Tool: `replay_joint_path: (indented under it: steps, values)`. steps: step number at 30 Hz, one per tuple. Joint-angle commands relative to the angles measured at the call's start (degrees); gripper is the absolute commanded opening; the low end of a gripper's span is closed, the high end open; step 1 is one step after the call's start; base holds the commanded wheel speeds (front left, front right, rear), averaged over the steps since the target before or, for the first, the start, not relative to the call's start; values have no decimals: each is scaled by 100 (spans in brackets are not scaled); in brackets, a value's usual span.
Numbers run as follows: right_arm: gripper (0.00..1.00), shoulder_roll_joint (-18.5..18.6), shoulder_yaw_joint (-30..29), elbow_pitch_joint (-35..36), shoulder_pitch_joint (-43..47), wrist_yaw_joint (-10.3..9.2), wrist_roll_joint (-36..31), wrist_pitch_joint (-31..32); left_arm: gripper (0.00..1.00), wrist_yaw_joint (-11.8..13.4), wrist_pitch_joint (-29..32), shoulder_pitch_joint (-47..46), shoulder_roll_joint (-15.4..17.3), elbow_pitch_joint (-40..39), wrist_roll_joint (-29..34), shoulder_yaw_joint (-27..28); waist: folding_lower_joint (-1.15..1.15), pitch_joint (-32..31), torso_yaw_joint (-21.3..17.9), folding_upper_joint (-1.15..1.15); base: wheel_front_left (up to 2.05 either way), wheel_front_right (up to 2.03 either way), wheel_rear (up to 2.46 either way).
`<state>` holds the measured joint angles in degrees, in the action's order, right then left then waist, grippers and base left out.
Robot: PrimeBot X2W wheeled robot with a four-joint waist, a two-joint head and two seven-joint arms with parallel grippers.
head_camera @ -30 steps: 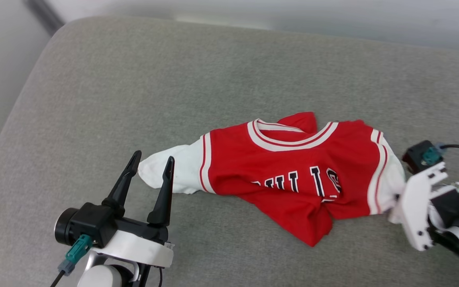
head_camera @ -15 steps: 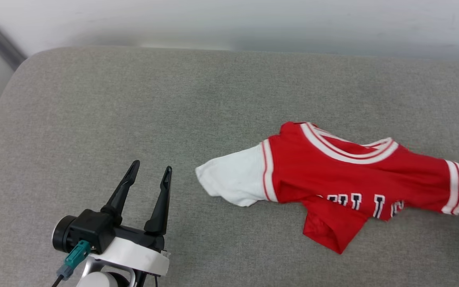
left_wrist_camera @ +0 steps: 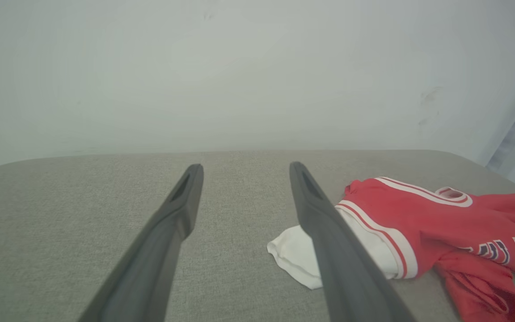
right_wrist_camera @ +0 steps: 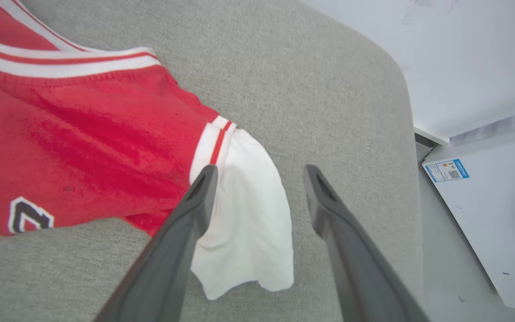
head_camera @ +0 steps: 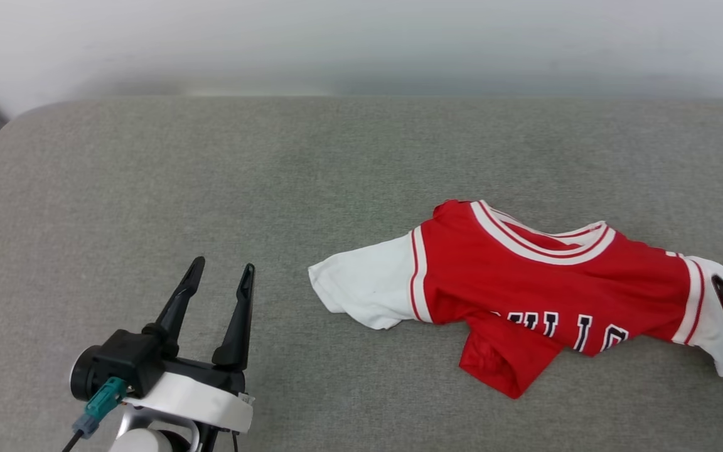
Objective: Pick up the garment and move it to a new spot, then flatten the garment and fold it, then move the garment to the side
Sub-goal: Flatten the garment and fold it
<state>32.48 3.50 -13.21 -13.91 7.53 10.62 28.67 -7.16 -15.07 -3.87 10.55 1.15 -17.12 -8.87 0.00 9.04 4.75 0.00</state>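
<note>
The garment (head_camera: 543, 289), a red jersey with white sleeves and a striped collar, lies rumpled on the grey cushion, right of centre, dark letters facing up. Its lower hem is bunched under toward the front. My right gripper (right_wrist_camera: 259, 174) hovers open over the garment's right white sleeve (right_wrist_camera: 248, 223), one finger above the sleeve and the other above bare cushion. In the head view one of its fingers (head_camera: 722, 294) shows at the right edge. My left gripper (head_camera: 221, 269) stands open at the lower left, apart from the left sleeve (left_wrist_camera: 293, 255), nothing between its fingers.
A wide grey fabric cushion (head_camera: 211, 176) carries everything, with a pale wall behind it. Its rounded right edge (right_wrist_camera: 400, 89) drops off close to the right sleeve. Beyond that edge stands a white box (right_wrist_camera: 485, 201) with a blue label.
The garment has been dragged rightward, away from my left gripper. My right gripper, shut on the right sleeve before, now stands open with the sleeve lying free. The head camera also shifted.
</note>
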Motion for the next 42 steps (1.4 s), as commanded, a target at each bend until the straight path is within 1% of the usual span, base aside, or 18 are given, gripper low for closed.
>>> replay_joint_path:
  steps: [1,6,9,12,15,18,21,22,26,28,30,33,35,39,42]
  values:
    - [100,-119,-114,112,-44,-8,-61,-202,100,-11,-11,9,44,-19,-41,33,0,-92,-116,0,0,0,0]
    - [100,-759,-613,644,226,-7,-156,-1039,100,24,8,43,91,-85,-173,156,0,-176,-316,0,0,0,0]
    - [100,-1245,-955,1032,430,-7,-116,-1559,100,6,174,-7,178,-142,-278,115,0,-146,-435,0,0,0,0]
    - [100,-1713,-1289,1351,618,-7,-72,-2026,100,-14,612,-202,385,-205,-451,-17,0,-76,-542,0,0,0,0]
    - [100,-2014,-1434,1571,750,-6,-110,-2326,100,-24,1363,-488,787,-266,-603,-394,0,34,-675,0,0,0,0]
    - [100,-2101,-1469,1614,842,-6,-159,-2472,100,-28,2181,-929,1203,-335,-986,-838,0,179,-792,0,0,0,0]
    - [100,-2185,-1572,1595,826,-6,-167,-2592,100,-27,3229,-1401,1622,-351,-1563,-1332,0,291,-885,0,0,0,0]
    - [100,-2203,-1574,1602,809,-6,-163,-2619,100,-27,3572,-1560,1737,-329,-1768,-1388,0,324,-922,0,0,0,0]
    - [100,-2247,-1552,1654,740,-6,-118,-2736,100,-2,4767,-2067,1902,-132,-2357,-1462,0,435,-1055,0,0,0,0]
    - [100,-2272,-1547,1684,703,-6,-113,-2798,100,136,5383,-2235,1936,35,-2590,-1487,0,488,-1112,0,0,0,0]
    - [100,-2293,-1528,1706,660,-6,-107,-2877,100,264,5820,-2417,1974,148,-2719,-1501,0,554,-1170,0,0,0,0]
    - [100,-2349,-1515,1714,593,-6,-81,-2992,100,409,6158,-2591,2040,358,-2671,-1557,0,662,-1251,0,0,0,0]
    - [100,-2365,-1491,1696,557,-6,-74,-3061,100,446,6268,-2673,2075,514,-2601,-1606,0,729,-1295,0,0,0,0]
    - [100,-2406,-1453,1655,515,-6,-38,-3189,100,419,6382,-2742,2092,748,-2475,-1767,0,856,-1367,0,0,0,0]
    - [100,-2415,-1441,1607,476,-6,-11,-3278,100,421,6301,-2772,2092,943,-2333,-1852,0,939,-1399,0,0,0,0]
